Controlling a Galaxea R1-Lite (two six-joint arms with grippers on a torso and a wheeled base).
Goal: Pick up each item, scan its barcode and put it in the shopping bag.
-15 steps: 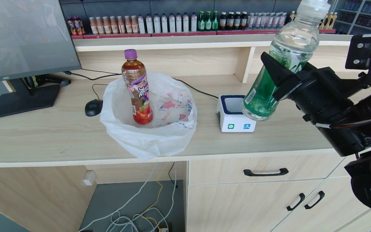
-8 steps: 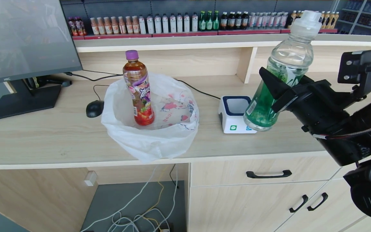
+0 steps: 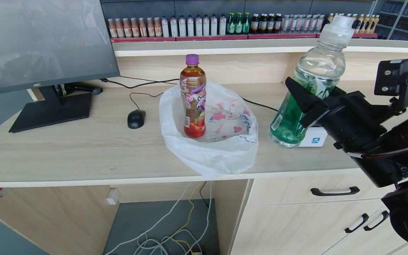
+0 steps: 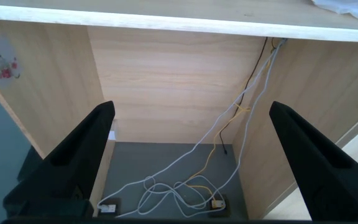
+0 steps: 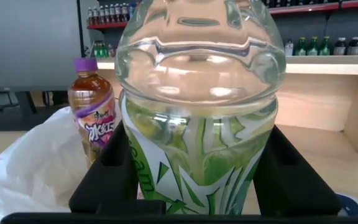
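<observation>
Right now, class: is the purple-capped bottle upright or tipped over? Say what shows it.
Upright: the purple-capped bottle stands on its base inside the shopping bag, with its cap at the top.

A pale wood counter [image 3: 66, 152] runs across the middle of the frame, with a raised ledge [image 3: 204, 49] of the same wood behind it. At the top, a red-edged shelf [image 3: 207, 37] carries a long row of drink bottles [image 3: 197, 25] against a dark wall [image 3: 154, 7]. A dark monitor [image 3: 41, 39] on a black stand fills the upper left, with a black mouse [image 3: 136, 119] just right of its base. At lower right are drawers [image 3: 296, 209] with black handles [image 3: 335, 192]. At lower centre is an open bay (cables [image 3: 161, 237] lie tangled on its grey floor [image 3: 126, 223]). The light is even.
</observation>
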